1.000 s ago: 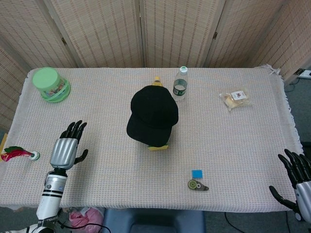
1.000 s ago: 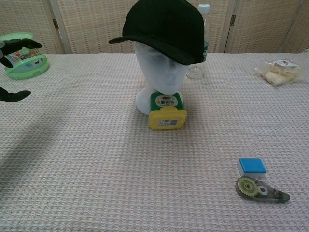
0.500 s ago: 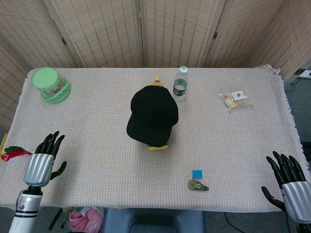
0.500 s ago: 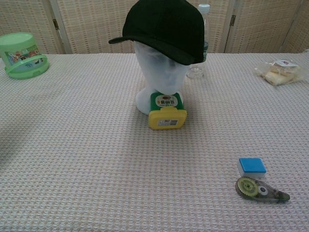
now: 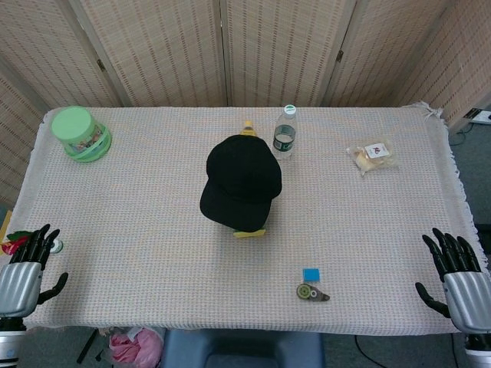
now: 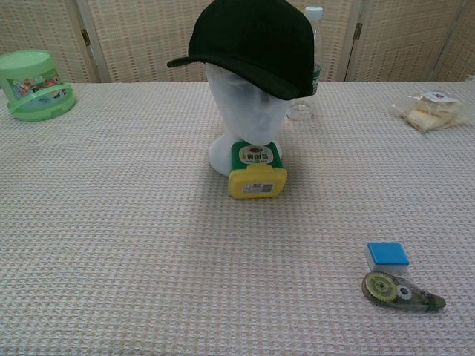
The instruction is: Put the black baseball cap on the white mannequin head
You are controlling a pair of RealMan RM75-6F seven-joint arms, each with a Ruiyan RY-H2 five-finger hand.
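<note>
Since the black baseball cap (image 6: 249, 43) already sits on the white mannequin head (image 6: 243, 119), task looks done to me; remaining risk is knocking it off; cap sits tilted, brim angled to the camera-left side of the head in the chest view, so seating may be shallow; can't confirm how deep it sits.

Left robot hand (image 5: 19, 274) is empty with fingers spread, at the counter (image 5: 153, 230) edge well left of the mannequin head; right robot hand (image 5: 458, 280) likewise empty and spread, well right of it; neither shows in the chest view.

Failure causes, as I judge them: any re-reach toward the head could clip the brim; the yellow-green container (image 6: 257, 170) touches the mannequin base in front, and the water bottle (image 5: 285, 132) stands just behind, so a bump on either may rock the head; dragging the woven cloth could shift everything.
</note>
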